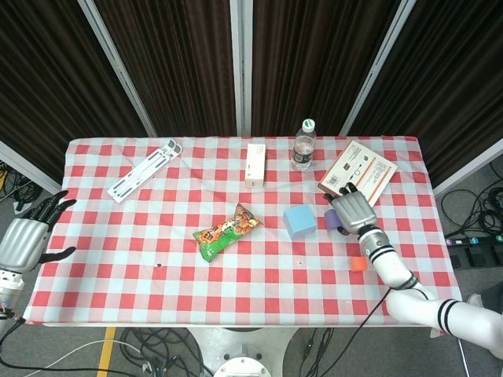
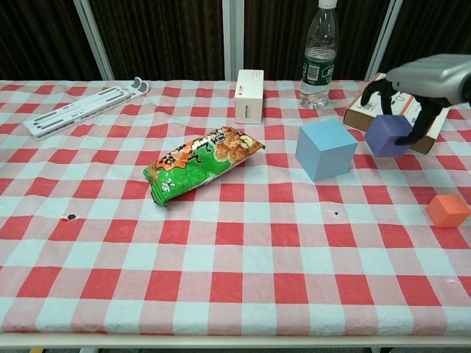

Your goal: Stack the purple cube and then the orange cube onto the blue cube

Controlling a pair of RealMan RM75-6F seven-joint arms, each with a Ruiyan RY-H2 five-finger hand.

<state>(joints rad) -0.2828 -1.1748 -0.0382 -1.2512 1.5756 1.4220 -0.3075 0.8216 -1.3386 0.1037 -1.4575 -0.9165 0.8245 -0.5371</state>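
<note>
A: Head view first. Where's the small purple cube (image 1: 333, 220)?
B: Mostly hidden under the right hand (image 1: 351, 212); only a sliver shows at its left edge, just right of the light blue cube (image 1: 299, 221) on the red-and-white checked desk (image 1: 157, 243). Grip can't be read from here.
A: Small orange cube (image 1: 358, 264)?
B: On the desk near the right forearm, apart from both other cubes.
A: Left hand (image 1: 23, 239)?
B: At the far left edge past the desk, holding nothing, fingers (image 1: 51, 208) spread apart.
A: Chest view.
B: Right hand (image 2: 419, 88) comes in at the right edge, wrist cut off. Its dark fingers (image 2: 423, 121) are clamped on the purple cube (image 2: 388, 135), gripping from above and both sides. The cube is tilted, clear of the desk (image 2: 221, 257), right of the blue cube (image 2: 326, 150), and overlaps the brown-and-white flat box (image 2: 360, 110) behind it.
A: Orange one?
B: The orange cube (image 2: 448, 210) rests near the right edge, well apart from the hand. Left hand doesn't show here.
</note>
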